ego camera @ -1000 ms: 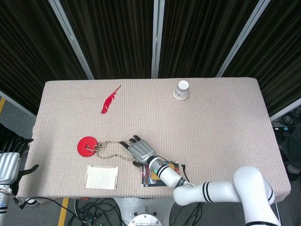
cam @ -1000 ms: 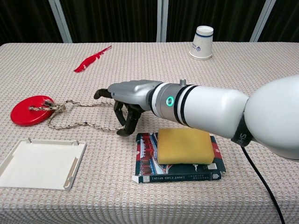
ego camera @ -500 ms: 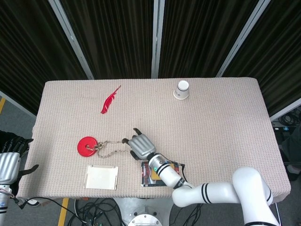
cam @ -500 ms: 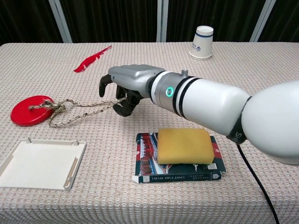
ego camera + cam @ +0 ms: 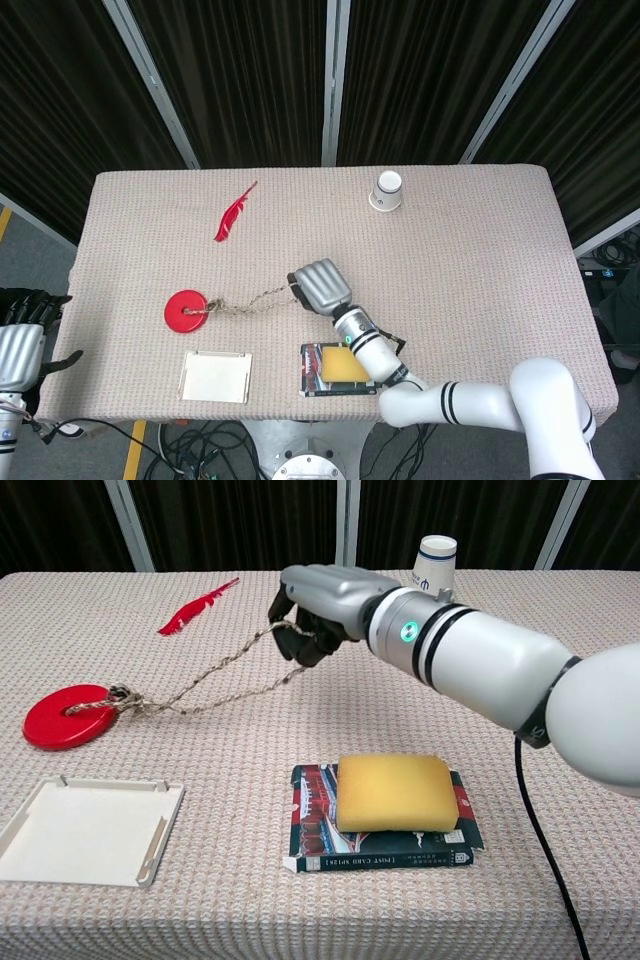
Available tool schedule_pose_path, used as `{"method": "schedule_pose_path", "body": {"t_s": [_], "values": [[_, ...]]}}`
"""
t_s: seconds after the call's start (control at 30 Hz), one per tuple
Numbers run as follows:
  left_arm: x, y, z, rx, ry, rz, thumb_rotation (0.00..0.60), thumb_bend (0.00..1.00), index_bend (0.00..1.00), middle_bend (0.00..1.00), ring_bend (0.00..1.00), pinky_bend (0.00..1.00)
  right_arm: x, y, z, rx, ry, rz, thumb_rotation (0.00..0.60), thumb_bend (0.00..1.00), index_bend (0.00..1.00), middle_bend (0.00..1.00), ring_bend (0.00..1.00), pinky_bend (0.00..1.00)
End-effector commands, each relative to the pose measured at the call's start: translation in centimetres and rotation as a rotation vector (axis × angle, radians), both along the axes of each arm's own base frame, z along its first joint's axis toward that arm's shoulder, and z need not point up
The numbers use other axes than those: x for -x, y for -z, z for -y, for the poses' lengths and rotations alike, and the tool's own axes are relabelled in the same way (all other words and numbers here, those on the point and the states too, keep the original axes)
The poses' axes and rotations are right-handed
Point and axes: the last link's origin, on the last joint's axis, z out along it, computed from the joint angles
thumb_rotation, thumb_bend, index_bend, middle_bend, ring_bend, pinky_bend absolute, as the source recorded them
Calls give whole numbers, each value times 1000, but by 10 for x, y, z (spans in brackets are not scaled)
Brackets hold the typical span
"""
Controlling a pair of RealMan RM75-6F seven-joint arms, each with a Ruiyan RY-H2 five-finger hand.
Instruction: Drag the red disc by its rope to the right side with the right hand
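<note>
Tray point(image 5: 90, 830) flat on table, cup point(image 5: 434, 572) upside down

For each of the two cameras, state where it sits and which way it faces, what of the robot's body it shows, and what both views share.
Head view: sits high above the near table edge, looking steeply down on the table; shows the right hand and arm, and the left hand off the table's left end.
Chest view: sits low at the near edge, looking across the table toward the curtains; shows only the right hand and arm.
Shared: right hand holding the rope, red disc, feather, paper cup, white tray, sponge on a book.
</note>
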Motion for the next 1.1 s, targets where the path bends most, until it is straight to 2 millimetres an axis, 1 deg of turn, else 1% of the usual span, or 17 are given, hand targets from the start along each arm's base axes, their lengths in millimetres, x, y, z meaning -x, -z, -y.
{"method": "schedule_pose_path", "body": {"t_s": [0.03, 0.13, 0.23, 0.33, 0.43, 0.47, 0.53, 0.6, 0.7, 0.8, 1.0, 1.1], "values": [[0, 1, 0, 1, 1, -1, 600, 1, 204, 218, 105, 145, 15, -19, 15, 63, 38, 31, 600, 661, 927, 886, 676, 843], [0, 0, 0, 1, 1, -2, 600, 1, 204, 217, 105, 145, 34, -39, 23, 108, 73, 47, 600, 669, 938, 891, 686, 847], [-1, 0, 0, 2, 1, -3, 600, 1, 204, 217, 104, 145, 59, -65, 28, 157, 112, 52, 600, 673, 941, 891, 686, 850], [-2, 1, -1, 8, 4, -7, 600, 1, 204, 217, 105, 145, 86, -94, 37, 217, 164, 42, 600, 675, 943, 892, 686, 853], [-4, 1, -2, 4, 11, -6, 600, 1, 204, 217, 104, 145, 113, -126, 48, 293, 234, 53, 600, 675, 944, 892, 687, 853], [-5, 1, -3, 5, 12, -7, 600, 1, 204, 217, 105, 145, 124, -140, 51, 329, 262, 66, 600, 675, 945, 892, 687, 853], [-5, 2, -3, 7, 12, -7, 600, 1, 204, 218, 105, 145, 140, -161, 53, 390, 296, 80, 600, 676, 948, 894, 690, 853], [-5, 3, -4, 10, 11, -7, 600, 1, 204, 218, 105, 145, 160, -183, 52, 457, 335, 93, 600, 675, 955, 898, 696, 855], [-8, 3, -5, 12, 20, -9, 600, 1, 204, 217, 105, 145, 184, -215, 49, 541, 387, 118, 600, 676, 961, 901, 697, 855], [-10, 3, -6, 10, 27, -9, 600, 1, 204, 218, 104, 145, 203, -241, 43, 608, 432, 154, 600, 677, 963, 902, 697, 856], [-16, 7, -9, 18, 38, -10, 600, 1, 204, 217, 105, 145, 236, -276, 24, 695, 491, 170, 600, 678, 964, 903, 697, 856], [-17, 8, -10, 21, 41, -12, 600, 1, 204, 217, 105, 145, 247, -287, 17, 721, 504, 166, 600, 679, 965, 903, 697, 856]]}}
